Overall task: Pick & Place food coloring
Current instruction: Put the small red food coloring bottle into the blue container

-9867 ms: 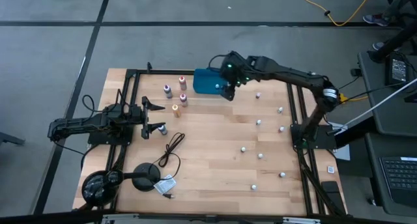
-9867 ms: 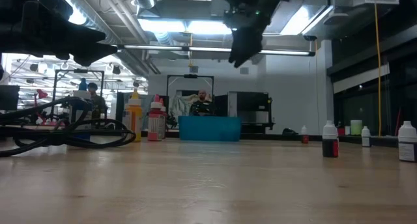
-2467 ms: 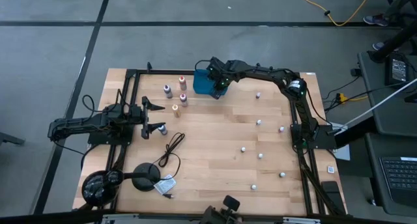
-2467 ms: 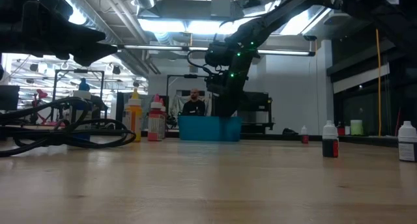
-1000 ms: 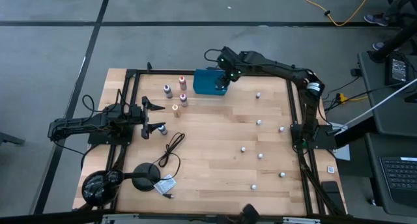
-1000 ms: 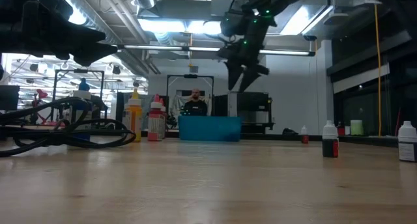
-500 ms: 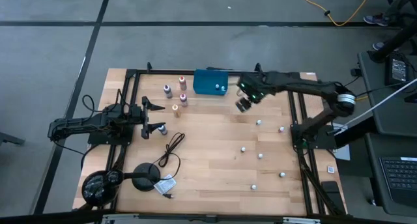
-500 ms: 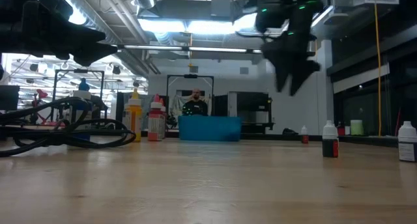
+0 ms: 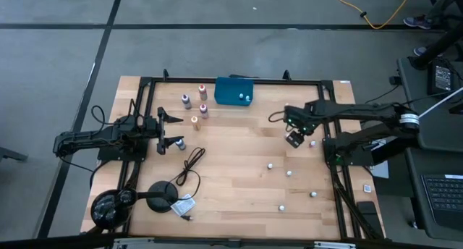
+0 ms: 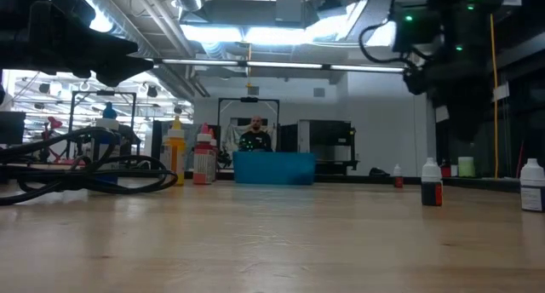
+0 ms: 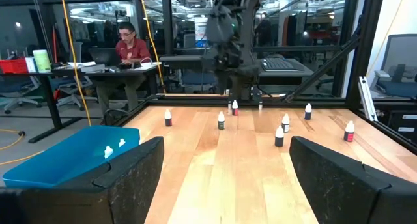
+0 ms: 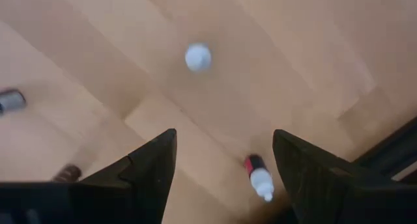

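Several tiny food coloring bottles stand scattered on the wooden table, among them white-capped ones [image 9: 270, 164] [image 9: 289, 173] on the right half and bigger coloured ones [image 9: 194, 121] on the left. My right gripper [image 9: 293, 138] hangs open above the table's right part, pointing down. The right wrist view shows a white cap [image 12: 198, 56] and a red-bodied bottle [image 12: 258, 174] below its fingers [image 12: 223, 136], none between them. The teal tray [image 9: 230, 86] at the far edge holds two white-capped bottles [image 11: 107, 151]. My left gripper [image 9: 173, 129] waits open at the table's left side.
A black cable [image 9: 191, 166] and a round black stand [image 9: 163, 193] lie near the left front. A black frame [image 9: 329, 169] runs along the table's sides. Bare wood lies in the middle of the table. A person [image 11: 130, 45] sits at a desk beyond the table.
My right gripper has swung from above the teal tray toward the table's right edge and the near side, sinking a little and tipping to point straight down. It now hangs over the small bottles on the right half. One small bottle has gone from the right half into the tray; the tray has stayed in place.
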Controlling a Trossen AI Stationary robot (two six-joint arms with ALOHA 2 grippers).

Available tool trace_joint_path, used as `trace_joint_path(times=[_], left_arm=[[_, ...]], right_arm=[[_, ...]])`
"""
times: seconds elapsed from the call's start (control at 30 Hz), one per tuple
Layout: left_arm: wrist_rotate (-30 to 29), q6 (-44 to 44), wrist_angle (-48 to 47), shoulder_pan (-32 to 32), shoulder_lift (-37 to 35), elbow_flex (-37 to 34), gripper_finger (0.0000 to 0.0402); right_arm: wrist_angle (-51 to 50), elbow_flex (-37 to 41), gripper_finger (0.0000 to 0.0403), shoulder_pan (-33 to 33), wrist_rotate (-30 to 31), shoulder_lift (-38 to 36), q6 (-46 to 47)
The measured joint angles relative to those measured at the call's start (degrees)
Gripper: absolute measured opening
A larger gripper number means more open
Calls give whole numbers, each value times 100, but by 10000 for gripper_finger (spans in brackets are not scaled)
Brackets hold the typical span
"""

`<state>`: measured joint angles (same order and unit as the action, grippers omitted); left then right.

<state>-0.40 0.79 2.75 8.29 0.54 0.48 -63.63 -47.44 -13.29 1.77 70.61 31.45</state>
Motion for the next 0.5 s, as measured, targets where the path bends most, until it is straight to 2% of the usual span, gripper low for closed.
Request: trace_joint_path(times=[0.5], left_arm=[[0,1,-1,0,-1,-1,327]], right_arm=[[22,1106,255,74,-107,-729,451]])
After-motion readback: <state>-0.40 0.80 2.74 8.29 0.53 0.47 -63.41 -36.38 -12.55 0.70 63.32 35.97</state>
